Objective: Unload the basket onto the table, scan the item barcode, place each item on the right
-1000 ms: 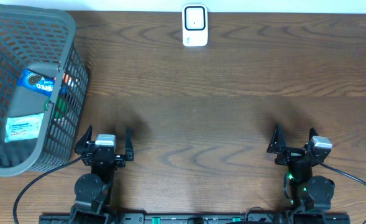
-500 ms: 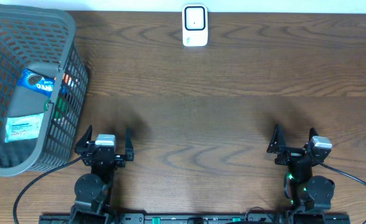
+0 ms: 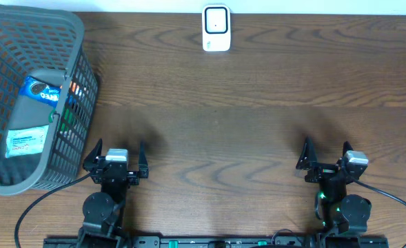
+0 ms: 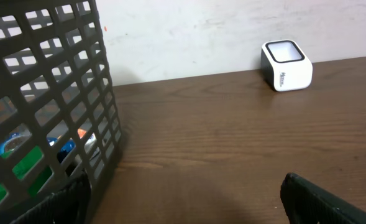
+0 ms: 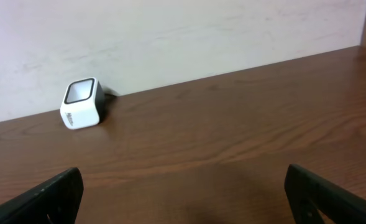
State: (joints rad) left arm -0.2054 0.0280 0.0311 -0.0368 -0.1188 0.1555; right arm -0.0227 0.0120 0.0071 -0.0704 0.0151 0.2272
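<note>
Scanner (image 3: 216, 28), top centre, faces up for barcodes. Basket (image 3: 80, 77), upper left, keeps your goods (image 3: 27, 134) together. Left hand (image 3: 117, 153), right hand (image 3: 325, 155): spread, empty.

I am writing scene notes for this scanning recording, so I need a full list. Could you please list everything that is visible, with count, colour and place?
table: one, brown wood, under everything
basket: one, grey mesh, left part of the table
pouch: one, white and pale green, lying in the basket
packet: one, blue, in the basket beyond the pouch
green thing: one, green, in the basket by its right wall; kind unclear
scanner: one, white with a dark window, far edge of the table, middle
left gripper: one, black, open, empty, near edge beside the basket
right gripper: one, black, open, empty, near edge on the right
</note>
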